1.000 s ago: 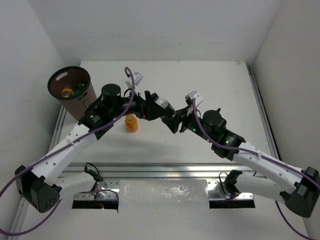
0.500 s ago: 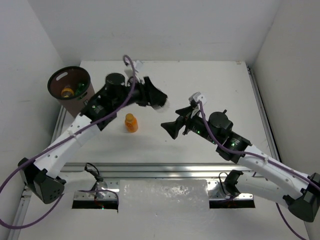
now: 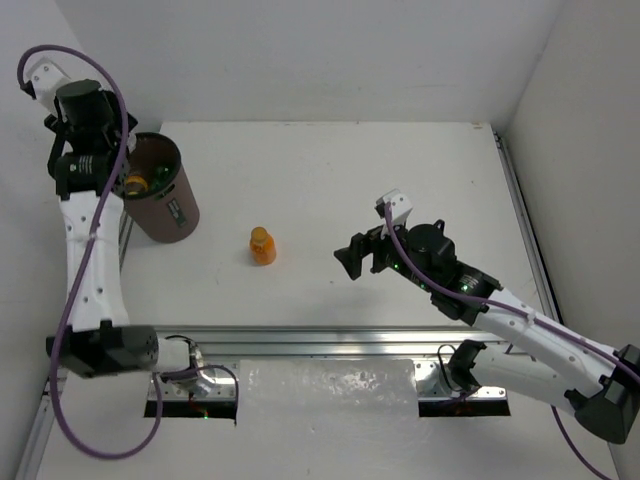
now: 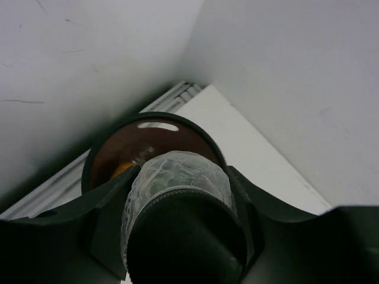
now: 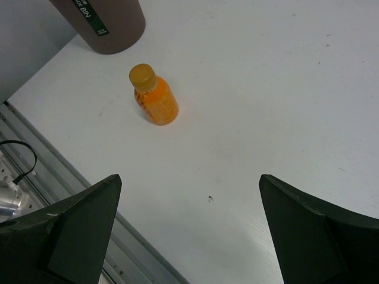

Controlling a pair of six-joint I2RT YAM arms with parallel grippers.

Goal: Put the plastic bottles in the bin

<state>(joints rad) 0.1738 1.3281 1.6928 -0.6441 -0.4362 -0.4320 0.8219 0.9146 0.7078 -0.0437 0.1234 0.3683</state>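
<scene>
My left gripper (image 4: 177, 184) is shut on a clear crinkled plastic bottle (image 4: 177, 171) with a black cap (image 4: 183, 236), held just above the mouth of the dark brown bin (image 4: 100, 151). In the top view the bin (image 3: 172, 215) stands at the far left, with an orange bottle (image 3: 134, 184) and a green one (image 3: 160, 180) inside it. Another orange bottle with an orange cap (image 3: 262, 246) (image 5: 155, 99) stands upright on the table. My right gripper (image 3: 352, 256) (image 5: 188, 177) hangs open and empty to the right of that bottle.
The bin's lower wall with its label (image 5: 103, 21) shows at the top left of the right wrist view. White walls close in the table on the left, back and right. An aluminium rail (image 3: 320, 340) runs along the near edge.
The two grippers met at the table's middle on the clear bottle. The right one opened and drew back. The left one shut on the bottle and swung it over the bin.
</scene>
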